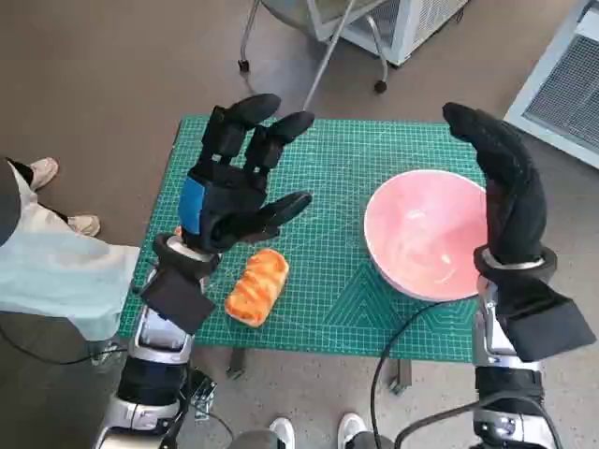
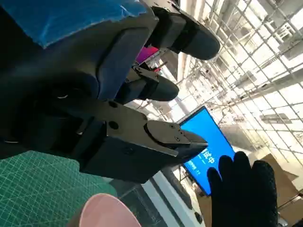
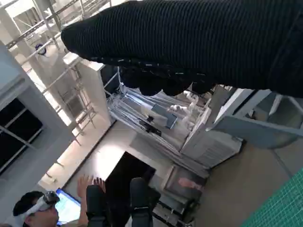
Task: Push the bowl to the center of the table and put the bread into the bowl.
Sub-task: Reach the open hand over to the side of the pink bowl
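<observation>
A pink bowl [image 1: 426, 234] sits on the right part of the green cutting mat [image 1: 328, 178]; its rim [image 2: 102, 213] also shows in the left wrist view. A golden bread loaf [image 1: 256, 285] lies near the mat's front left. My left hand [image 1: 234, 182] hovers raised above the mat's left side, just beyond the bread, fingers spread and empty. My right hand [image 1: 504, 182], in the black glove, is raised well above the bowl's right rim with fingers straight, holding nothing. The glove [image 2: 244, 191] appears in the left wrist view too.
A person's feet [image 1: 56, 196] and pale clothing [image 1: 56, 271] are beside the table's left edge. A chair base on wheels [image 1: 314, 47] stands behind the table, white equipment [image 1: 562, 89] at the back right. A person in a headset [image 3: 35, 208] shows in the right wrist view.
</observation>
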Available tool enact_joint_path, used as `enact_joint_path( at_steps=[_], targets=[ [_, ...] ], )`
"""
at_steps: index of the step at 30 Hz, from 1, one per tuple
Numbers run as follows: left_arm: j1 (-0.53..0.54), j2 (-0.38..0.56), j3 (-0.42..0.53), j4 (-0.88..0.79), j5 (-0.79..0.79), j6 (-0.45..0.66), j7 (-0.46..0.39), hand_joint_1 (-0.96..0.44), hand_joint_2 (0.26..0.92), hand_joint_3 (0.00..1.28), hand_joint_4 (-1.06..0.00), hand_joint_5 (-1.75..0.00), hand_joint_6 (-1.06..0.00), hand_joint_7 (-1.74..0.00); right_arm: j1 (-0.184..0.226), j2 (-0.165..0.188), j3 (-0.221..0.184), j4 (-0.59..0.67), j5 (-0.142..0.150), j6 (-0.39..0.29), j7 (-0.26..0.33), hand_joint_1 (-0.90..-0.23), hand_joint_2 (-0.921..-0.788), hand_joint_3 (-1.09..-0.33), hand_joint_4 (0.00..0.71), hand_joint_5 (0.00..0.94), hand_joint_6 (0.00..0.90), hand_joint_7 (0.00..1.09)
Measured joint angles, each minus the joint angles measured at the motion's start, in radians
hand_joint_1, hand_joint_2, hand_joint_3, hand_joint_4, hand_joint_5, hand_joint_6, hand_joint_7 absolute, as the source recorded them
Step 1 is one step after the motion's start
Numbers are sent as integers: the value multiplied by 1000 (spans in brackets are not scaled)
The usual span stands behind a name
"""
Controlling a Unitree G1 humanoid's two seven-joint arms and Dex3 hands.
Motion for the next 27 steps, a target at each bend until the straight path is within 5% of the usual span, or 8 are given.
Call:
enact_joint_path(
  at_steps=[27],
  targets=[
    [8,-5,0,-1,0,0,2,-3,824,263,-26,-843,-37,-968,12,0,0,-8,0,1,0,-617,-921,-765,369,0,51,745]
  ],
)
